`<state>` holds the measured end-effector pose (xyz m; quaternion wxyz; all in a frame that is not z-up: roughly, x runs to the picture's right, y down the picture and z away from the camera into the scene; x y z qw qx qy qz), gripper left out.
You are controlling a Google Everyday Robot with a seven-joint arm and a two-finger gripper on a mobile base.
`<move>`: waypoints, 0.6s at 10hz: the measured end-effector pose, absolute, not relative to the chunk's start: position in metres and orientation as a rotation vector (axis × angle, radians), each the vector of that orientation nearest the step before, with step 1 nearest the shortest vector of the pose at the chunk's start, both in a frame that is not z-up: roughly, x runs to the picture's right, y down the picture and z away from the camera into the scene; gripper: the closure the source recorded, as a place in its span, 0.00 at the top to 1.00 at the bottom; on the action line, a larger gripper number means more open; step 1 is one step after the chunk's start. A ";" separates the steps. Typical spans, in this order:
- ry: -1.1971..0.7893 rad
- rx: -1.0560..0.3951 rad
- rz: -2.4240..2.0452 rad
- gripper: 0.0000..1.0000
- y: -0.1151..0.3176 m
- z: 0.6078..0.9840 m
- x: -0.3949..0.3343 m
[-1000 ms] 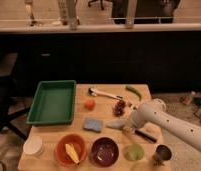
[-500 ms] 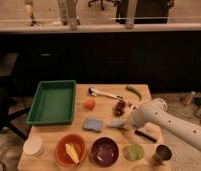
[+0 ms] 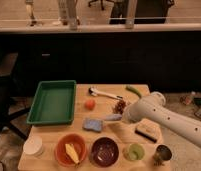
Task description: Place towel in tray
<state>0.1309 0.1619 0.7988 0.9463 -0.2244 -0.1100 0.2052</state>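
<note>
The towel [image 3: 112, 117], a small pale grey-blue cloth, is held up over the wooden table just right of the blue sponge [image 3: 92, 124]. My gripper [image 3: 122, 118] sits at the end of the white arm reaching in from the right. It is up off the table at the towel's right end and shut on it, mostly hidden by the wrist. The towel is lifted with it. The green tray [image 3: 38, 107] stands at the table's left side, well apart from the gripper, and holds nothing.
Along the front edge stand a white cup [image 3: 34, 146], an orange bowl [image 3: 70, 149], a dark bowl [image 3: 104, 150], a green cup [image 3: 134, 151] and a metal cup [image 3: 163, 152]. An orange fruit [image 3: 89, 104], grapes [image 3: 120, 106], a white-handled tool [image 3: 104, 93] and a tan block [image 3: 147, 131] lie nearby.
The arm has risen and stays at the towel. The towel has been lifted, and the other objects lie where they were.
</note>
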 end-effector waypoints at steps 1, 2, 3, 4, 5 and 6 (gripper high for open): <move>-0.226 -0.447 0.396 0.00 0.154 0.798 0.120; -0.230 -0.438 0.371 0.00 0.146 0.801 0.108; -0.236 -0.426 0.350 0.00 0.137 0.801 0.095; -0.249 -0.413 0.324 0.00 0.126 0.799 0.080; -0.256 -0.406 0.314 0.00 0.120 0.797 0.074; -0.252 -0.403 0.312 0.00 0.121 0.798 0.076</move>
